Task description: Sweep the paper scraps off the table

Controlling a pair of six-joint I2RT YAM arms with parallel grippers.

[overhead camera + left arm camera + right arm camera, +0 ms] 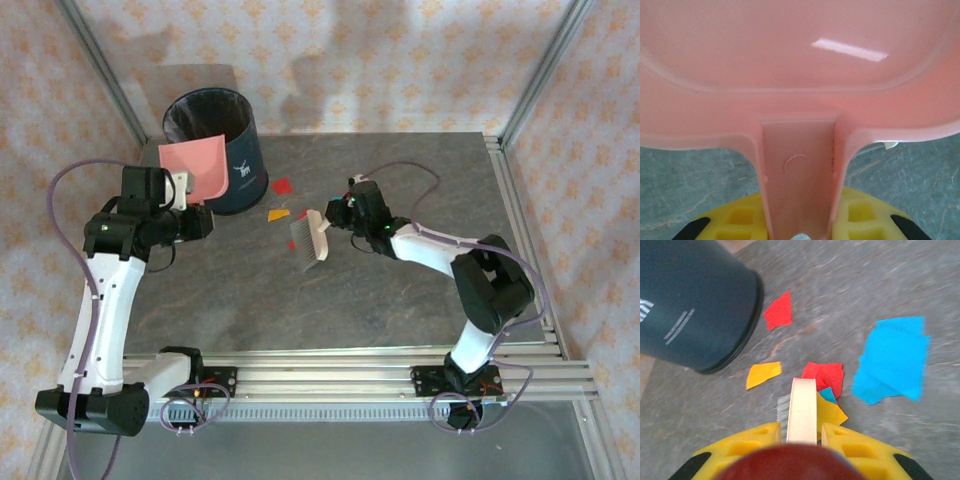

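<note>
Top external: the left claw (186, 190) is clamped shut on the handle of the pink dustpan (195, 160), which is raised and tipped at the rim of the dark bin (240, 165). The right claw (335, 215) is closed on a brush (312, 240). The paper scraps (279, 213) lie on the tabletop (400, 300), some of them between the brush and the foot of the bin.

Left wrist: yellow fingers (740, 217) press both sides of the pink handle, and the glossy pan spreads out ahead, well above the stone.

Right wrist: the brush's pale handle sits tight between the fingers. Ahead lie thin, flat, ragged pieces: a red one (778, 311) close to the bin, a yellow-orange one (763, 374), a large cyan one (895, 360) off to the right, and a small overlapping cluster (825, 377) at the brush tip.

Judging from this, the pan should come down with its lip flat on the stone just beside the cluster. Short, low strokes toward it suit best, since paper this thin could slip under a lifted lip or flutter aside.
</note>
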